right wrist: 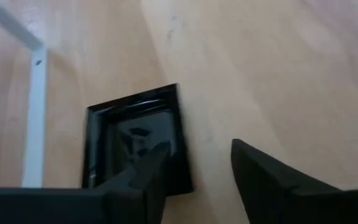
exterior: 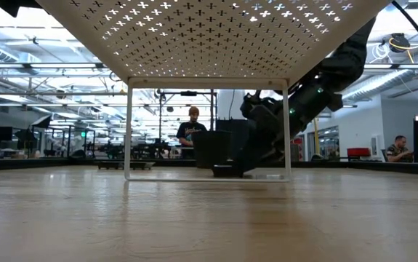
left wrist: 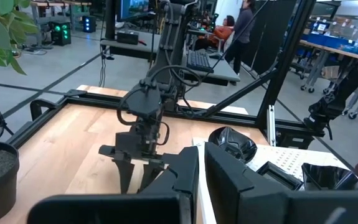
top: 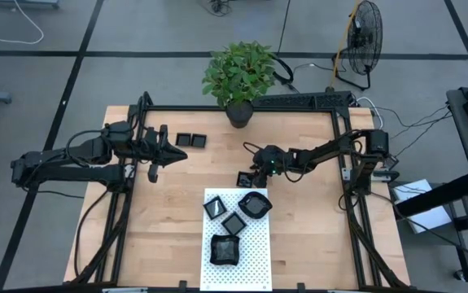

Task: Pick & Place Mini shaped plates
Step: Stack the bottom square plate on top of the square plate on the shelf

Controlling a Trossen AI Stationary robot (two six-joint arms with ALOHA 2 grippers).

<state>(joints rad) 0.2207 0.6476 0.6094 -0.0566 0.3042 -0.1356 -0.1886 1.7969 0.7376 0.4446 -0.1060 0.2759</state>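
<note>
We are holding our right pincer (right wrist: pixel 194 171) released over a square plate (right wrist: pixel 138 140) on the desk (right wrist: pixel 278 74), left pincer (top: pixel 171 153) clenched.

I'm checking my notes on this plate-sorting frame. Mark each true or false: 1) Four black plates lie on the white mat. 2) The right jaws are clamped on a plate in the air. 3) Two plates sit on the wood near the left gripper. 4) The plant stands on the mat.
1) True: four plates lie on the mat, including the round plate.
2) False: the right gripper has open jaws, low over the square plate, which lies on the table beside the mat.
3) True: the plate pair lies just past the left gripper.
4) False: the plant stands at the table's far edge.
</note>
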